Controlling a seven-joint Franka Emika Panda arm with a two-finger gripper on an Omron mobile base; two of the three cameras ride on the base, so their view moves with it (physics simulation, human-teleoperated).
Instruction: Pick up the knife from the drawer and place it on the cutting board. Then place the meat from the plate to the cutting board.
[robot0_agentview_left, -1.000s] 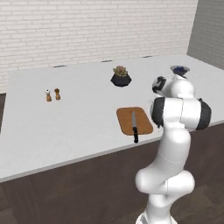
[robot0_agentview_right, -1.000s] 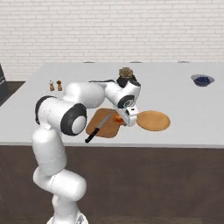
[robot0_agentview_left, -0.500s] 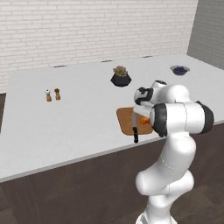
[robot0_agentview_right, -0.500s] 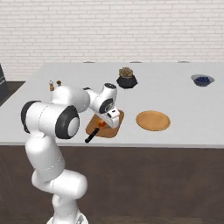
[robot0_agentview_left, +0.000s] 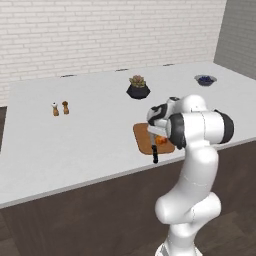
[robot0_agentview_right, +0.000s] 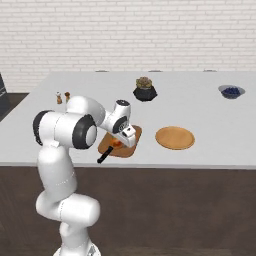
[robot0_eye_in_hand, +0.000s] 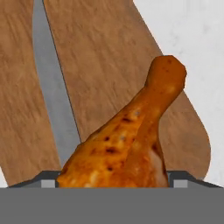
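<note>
The brown cutting board (robot0_agentview_left: 142, 136) (robot0_agentview_right: 123, 151) (robot0_eye_in_hand: 105, 52) lies near the counter's front edge. On it rests the knife (robot0_agentview_left: 155, 155) (robot0_agentview_right: 104, 157), its grey blade (robot0_eye_in_hand: 50, 87) running along the board and its black handle sticking out over the front edge. My gripper (robot0_agentview_left: 159, 138) (robot0_agentview_right: 119, 142) (robot0_eye_in_hand: 113, 183) hangs low over the board, shut on the meat (robot0_agentview_left: 160, 140) (robot0_agentview_right: 116, 144) (robot0_eye_in_hand: 131, 140), an orange-brown drumstick lying just beside the blade. The round tan plate (robot0_agentview_right: 174, 137) sits bare to the right of the board.
A dark pot with a plant (robot0_agentview_left: 138, 88) (robot0_agentview_right: 144, 89) stands behind the board. A dark blue bowl (robot0_agentview_left: 205, 79) (robot0_agentview_right: 231, 91) is at the far right. Two small shakers (robot0_agentview_left: 60, 108) (robot0_agentview_right: 62, 96) stand to the left. The counter's front edge runs close under the knife handle.
The arm has moved a little left from the right edge of the cutting board, carrying the meat, and has come lower over the board. The knife has not moved.
</note>
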